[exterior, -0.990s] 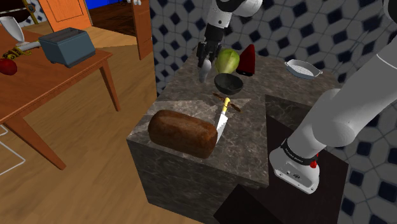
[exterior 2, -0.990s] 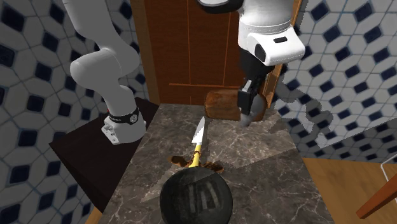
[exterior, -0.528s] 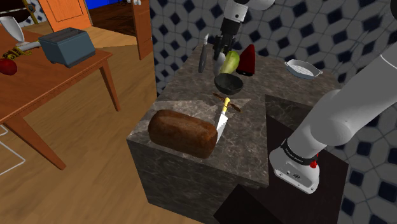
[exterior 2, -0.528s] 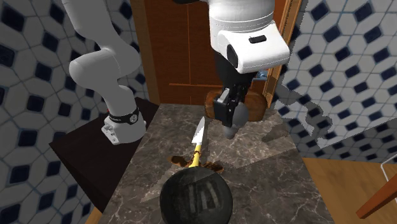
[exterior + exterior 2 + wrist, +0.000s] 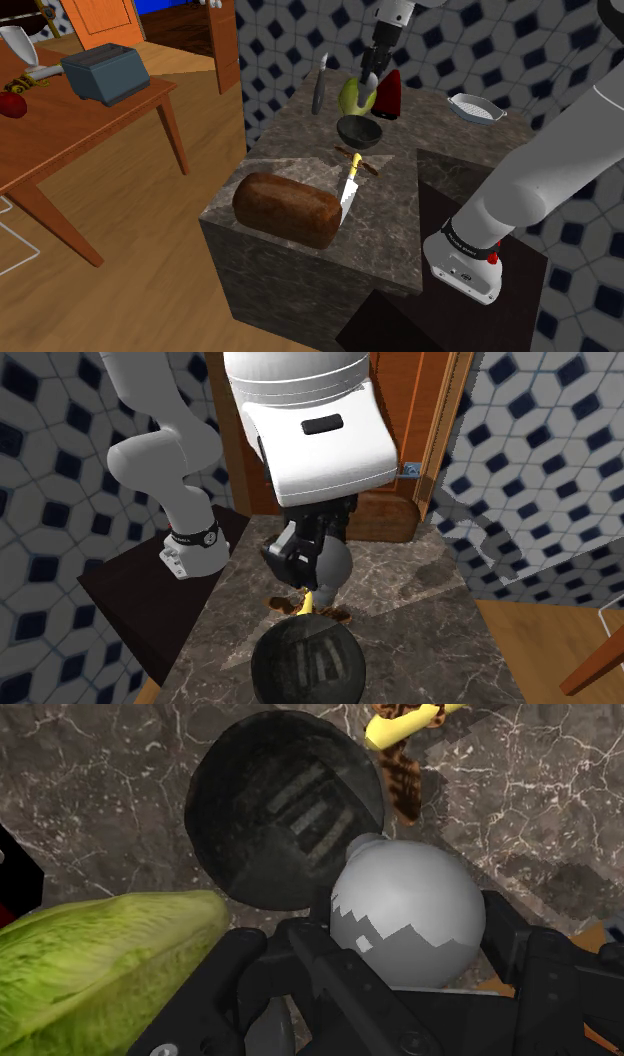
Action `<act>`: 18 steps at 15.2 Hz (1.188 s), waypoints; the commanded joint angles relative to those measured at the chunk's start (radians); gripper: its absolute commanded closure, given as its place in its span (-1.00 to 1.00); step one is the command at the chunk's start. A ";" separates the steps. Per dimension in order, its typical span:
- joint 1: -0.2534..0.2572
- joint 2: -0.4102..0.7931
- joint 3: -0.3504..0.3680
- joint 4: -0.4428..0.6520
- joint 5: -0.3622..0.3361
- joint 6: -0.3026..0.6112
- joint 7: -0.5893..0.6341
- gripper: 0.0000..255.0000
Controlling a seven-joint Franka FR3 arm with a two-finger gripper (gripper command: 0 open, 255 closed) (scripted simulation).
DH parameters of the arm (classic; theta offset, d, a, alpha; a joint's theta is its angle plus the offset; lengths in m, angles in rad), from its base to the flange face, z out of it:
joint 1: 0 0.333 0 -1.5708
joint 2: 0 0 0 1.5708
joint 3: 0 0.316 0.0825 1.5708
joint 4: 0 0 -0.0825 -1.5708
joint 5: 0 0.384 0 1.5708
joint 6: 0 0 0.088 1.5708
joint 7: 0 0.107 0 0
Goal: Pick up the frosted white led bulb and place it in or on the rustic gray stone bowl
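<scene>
A grey-white round bulb (image 5: 405, 909) sits clasped between my black fingers (image 5: 250, 989); my gripper (image 5: 405, 942) is shut on it. Just beyond the bulb lies the dark round bowl (image 5: 280, 814), open side up on the marble counter. In the shoulder view my gripper (image 5: 370, 80) hangs above the bowl (image 5: 358, 130), a little toward the wall. From the second exterior view the bulb (image 5: 332, 564) hangs in the gripper (image 5: 305, 557), above and just behind the bowl (image 5: 305, 664).
A green lettuce (image 5: 353, 96) and a dark red wedge (image 5: 388, 95) stand just behind the bowl. A yellow-handled knife (image 5: 350, 185) and a brown loaf (image 5: 287, 208) lie nearer the front. A white dish (image 5: 476, 107) sits at the back right, a grey utensil (image 5: 320, 85) at the back left.
The gripper has carried the bulb to the shoulder view's right, toward the bowl. The grip has stayed shut.
</scene>
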 commanded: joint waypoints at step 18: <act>-0.026 0.092 -0.038 -0.118 0.033 0.186 -0.119 1.00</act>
